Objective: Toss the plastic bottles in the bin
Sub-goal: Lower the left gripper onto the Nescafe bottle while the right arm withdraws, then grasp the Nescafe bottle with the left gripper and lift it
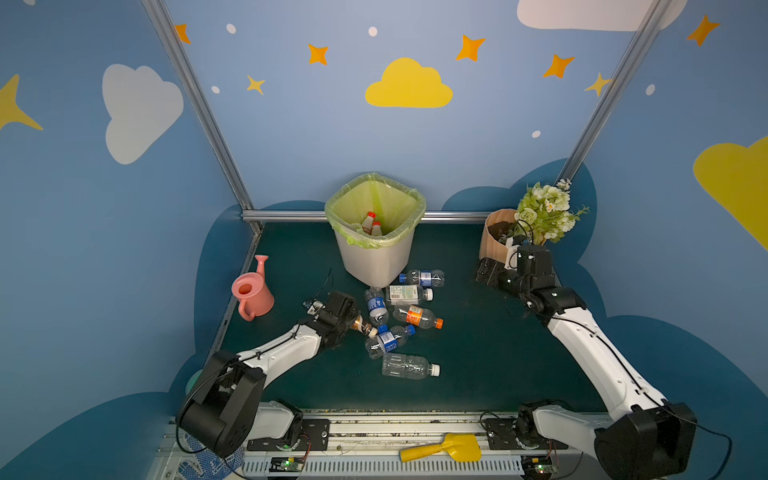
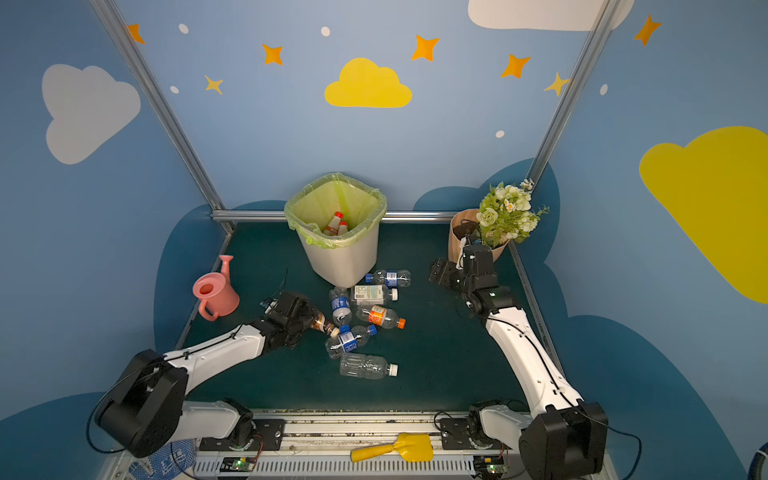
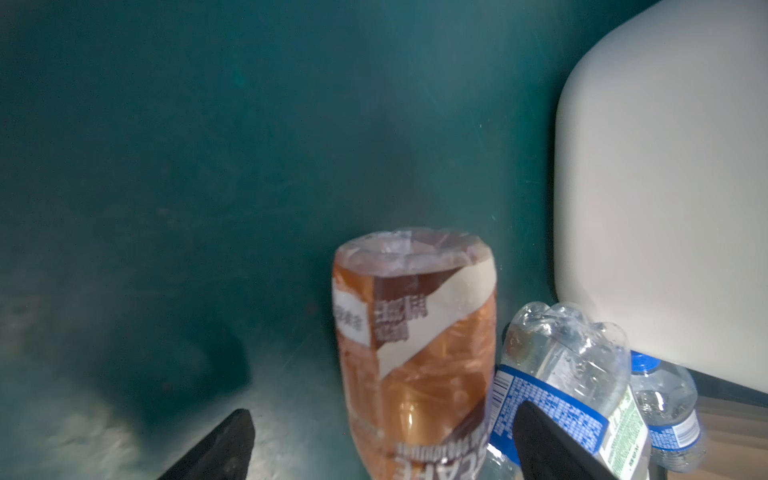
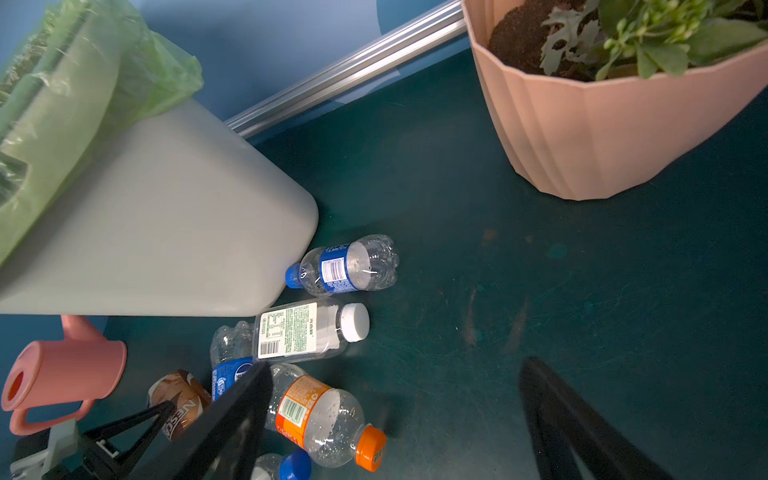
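Several plastic bottles lie in a heap in front of the bin (image 1: 376, 257): an orange-labelled one (image 1: 417, 316), a white-capped one (image 1: 409, 294), a clear one (image 1: 409, 366) and blue-labelled ones (image 1: 388, 340). Two red-capped bottles (image 1: 372, 222) lie inside the bin. My left gripper (image 3: 384, 415) is open at the heap's left side. Its jaws stand either side of the brown-labelled bottle (image 3: 415, 332), with a gap on each side. My right gripper (image 4: 397, 368) hangs open and empty above the mat, right of the heap, near the flowerpot.
A pink watering can (image 1: 251, 293) stands at the left edge of the mat. The peach flowerpot (image 1: 498, 232) with flowers stands at the back right. A yellow shovel (image 1: 442, 451) lies on the front rail.
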Action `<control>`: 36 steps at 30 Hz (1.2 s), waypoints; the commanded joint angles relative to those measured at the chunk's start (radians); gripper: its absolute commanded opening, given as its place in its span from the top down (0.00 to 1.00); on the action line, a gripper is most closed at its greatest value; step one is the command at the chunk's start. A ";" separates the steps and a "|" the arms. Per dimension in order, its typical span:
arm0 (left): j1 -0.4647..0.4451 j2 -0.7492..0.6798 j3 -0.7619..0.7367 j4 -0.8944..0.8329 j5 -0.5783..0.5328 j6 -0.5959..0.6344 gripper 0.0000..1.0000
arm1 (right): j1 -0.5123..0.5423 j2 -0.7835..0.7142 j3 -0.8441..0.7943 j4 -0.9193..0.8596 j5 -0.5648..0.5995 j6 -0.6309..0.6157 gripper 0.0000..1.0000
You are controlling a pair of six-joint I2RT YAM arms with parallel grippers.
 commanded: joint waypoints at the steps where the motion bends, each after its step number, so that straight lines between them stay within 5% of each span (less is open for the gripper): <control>1: 0.014 0.042 0.028 0.020 0.044 0.040 0.04 | -0.009 -0.030 -0.014 0.007 -0.009 0.022 0.09; 19: 0.042 0.079 -0.023 0.087 0.010 0.031 0.34 | -0.071 -0.098 -0.079 -0.010 -0.009 0.053 0.09; 28: 0.071 -0.079 -0.090 0.090 -0.055 0.060 0.43 | -0.092 -0.138 -0.108 -0.005 -0.001 0.074 0.09; 36: 0.071 -0.364 -0.100 -0.009 -0.202 0.172 0.46 | -0.102 -0.139 -0.122 0.012 -0.019 0.108 0.09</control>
